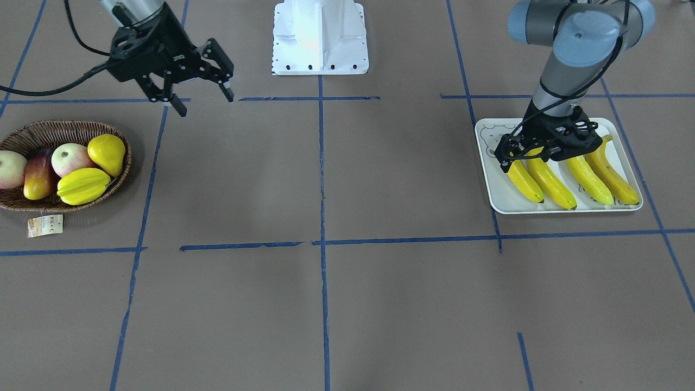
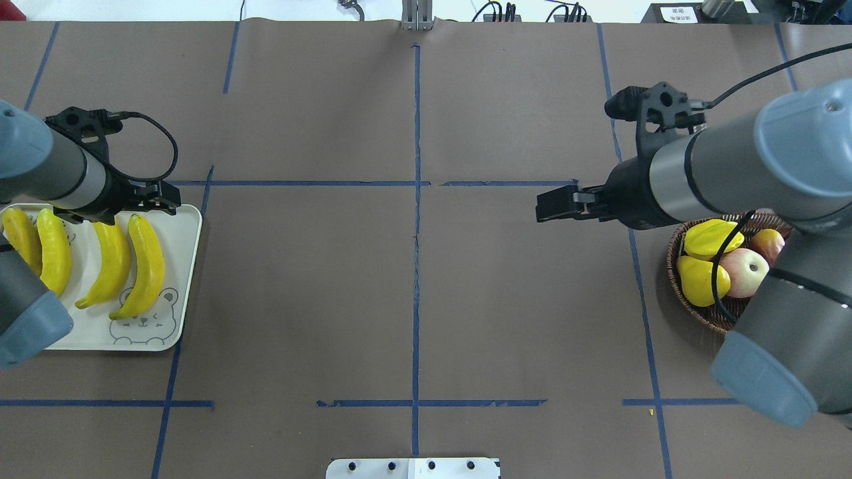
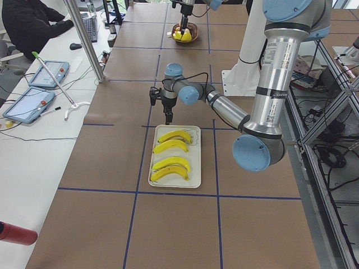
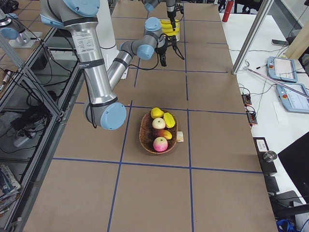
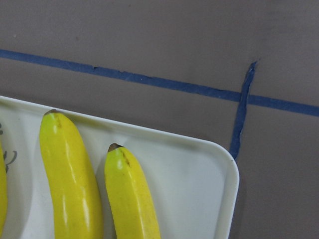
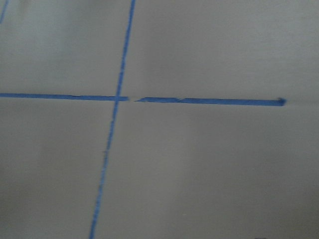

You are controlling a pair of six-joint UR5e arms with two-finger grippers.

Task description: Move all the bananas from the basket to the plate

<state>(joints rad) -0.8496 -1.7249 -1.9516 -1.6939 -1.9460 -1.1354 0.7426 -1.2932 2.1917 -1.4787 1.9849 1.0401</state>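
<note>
Several yellow bananas (image 1: 549, 182) lie side by side on the pale plate (image 1: 499, 190), which shows its bear print in the overhead view (image 2: 180, 266). My left gripper (image 1: 549, 155) hangs open just above the bananas' far ends and holds nothing. The left wrist view shows two banana tips (image 5: 117, 149) near a corner of the plate (image 5: 199, 179). The wicker basket (image 1: 54, 127) holds a starfruit (image 1: 82, 185), a pear (image 1: 107, 153), apples and a mango, with no banana showing in it. My right gripper (image 1: 203, 100) is open and empty, raised over bare table beside the basket.
The white robot base (image 1: 320, 38) stands at the table's middle edge. A paper tag (image 1: 45, 225) lies next to the basket. Blue tape lines cross the brown table. A side table with tablets (image 3: 47, 75) and a seated person runs along one side.
</note>
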